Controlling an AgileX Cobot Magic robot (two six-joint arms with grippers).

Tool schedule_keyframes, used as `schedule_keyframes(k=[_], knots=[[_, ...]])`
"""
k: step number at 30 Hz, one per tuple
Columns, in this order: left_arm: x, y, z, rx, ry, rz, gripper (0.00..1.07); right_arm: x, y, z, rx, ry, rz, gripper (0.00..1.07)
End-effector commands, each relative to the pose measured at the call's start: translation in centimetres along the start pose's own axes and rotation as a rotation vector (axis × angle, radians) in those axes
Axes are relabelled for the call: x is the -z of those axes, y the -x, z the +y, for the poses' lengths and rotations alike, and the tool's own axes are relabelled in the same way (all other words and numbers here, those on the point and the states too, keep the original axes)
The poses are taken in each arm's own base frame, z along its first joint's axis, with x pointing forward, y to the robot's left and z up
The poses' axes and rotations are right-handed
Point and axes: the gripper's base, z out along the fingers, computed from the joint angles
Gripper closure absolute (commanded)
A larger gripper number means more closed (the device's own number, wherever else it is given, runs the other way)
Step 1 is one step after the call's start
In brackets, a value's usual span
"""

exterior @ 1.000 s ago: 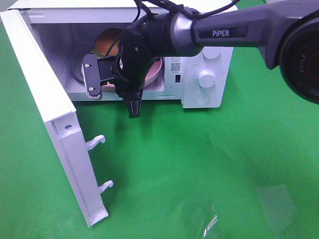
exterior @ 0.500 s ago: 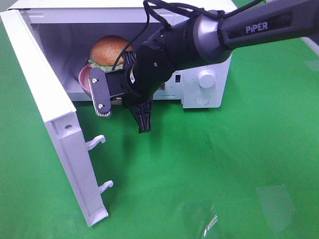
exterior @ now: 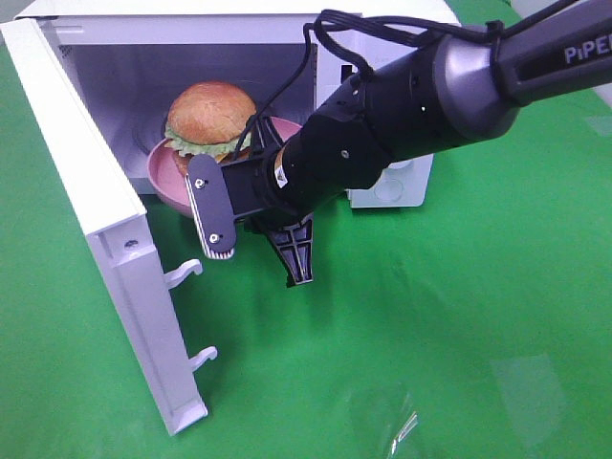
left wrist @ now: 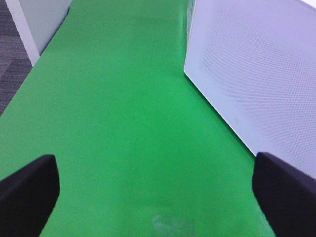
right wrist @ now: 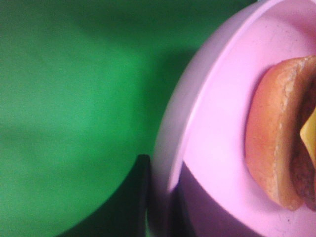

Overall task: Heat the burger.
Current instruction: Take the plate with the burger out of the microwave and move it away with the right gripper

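The white microwave (exterior: 382,143) stood on the green bench (exterior: 430,335) with its door (exterior: 105,239) swung wide open. The pink plate (exterior: 167,172) sat half in the oven mouth, its near edge poking out past the front, and the burger (exterior: 206,117) rested on top of it. The right tool (exterior: 258,225) gripped the plate's near rim. To do this step well, I think the plate should stay flat and move slowly, so the burger did not slide off. The left tool (left wrist: 158,187) hung over bare green bench beside the door, its fingers (left wrist: 27,190) spread wide and holding nothing
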Motion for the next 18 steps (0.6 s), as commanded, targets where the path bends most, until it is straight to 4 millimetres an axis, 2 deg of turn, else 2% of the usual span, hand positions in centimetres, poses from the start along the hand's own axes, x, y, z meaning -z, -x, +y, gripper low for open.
schedule_keyframes(k=[1,8,18], knots=[[0.1,0.1,0.0,0.006,0.001,-0.017,0.09,1.9,0.7,-0.3,0.015,-0.071,-0.054,1.07],[0.1,0.1,0.0,0.006,0.001,-0.017,0.09,3.0,0.9,0.8,0.011,-0.047,-0.058,1.07],[0.1,0.1,0.0,0.006,0.001,-0.017,0.09,5.8,1.1,3.3,0.018,-0.017,-0.074,1.07]])
